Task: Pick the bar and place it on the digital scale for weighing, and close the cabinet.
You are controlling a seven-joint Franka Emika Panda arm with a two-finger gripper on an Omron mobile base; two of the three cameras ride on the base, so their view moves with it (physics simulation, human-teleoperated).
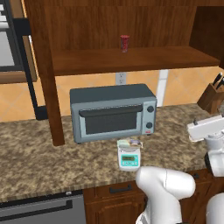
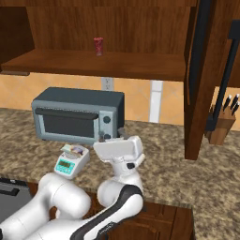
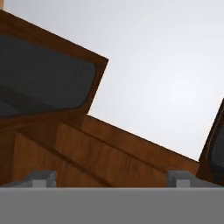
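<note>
— Where's the bar (image 1: 130, 143) right now?

— It's lying on the platter of the scale (image 1: 129, 158), pale wrapper showing at the back of it. From the right base view you can see the same thing: the bar (image 2: 74, 150) on top of the scale (image 2: 71, 161), green display facing the front edge of the surface (image 1: 39, 157).

— And what's around the scale?

— The toaster oven (image 1: 113, 112) stands just behind it, door shut. Above that runs the open shelf of the cabinet (image 1: 127, 59), with a red can (image 1: 124, 43) upright on it, a little back from the edge. A wall outlet (image 1: 120, 78) shows between the shelf and the oven.

— The cabinet doors?

— Both swung open. One door (image 1: 47, 74) stands edge-on left of the oven, and in the right base view the other door (image 2: 202, 79) hangs edge-on with its black handle, a knife block (image 2: 221, 123) near it on the surface.

— And the hand?

— The hand (image 3: 112, 178) points up at the cabinet's underside and a dark door panel (image 3: 43, 78). Its two fingertips sit wide apart with nothing between them, so it's open and carrying nothing. The arm's white wrist (image 2: 119, 150) hovers over the surface right of the scale.
</note>
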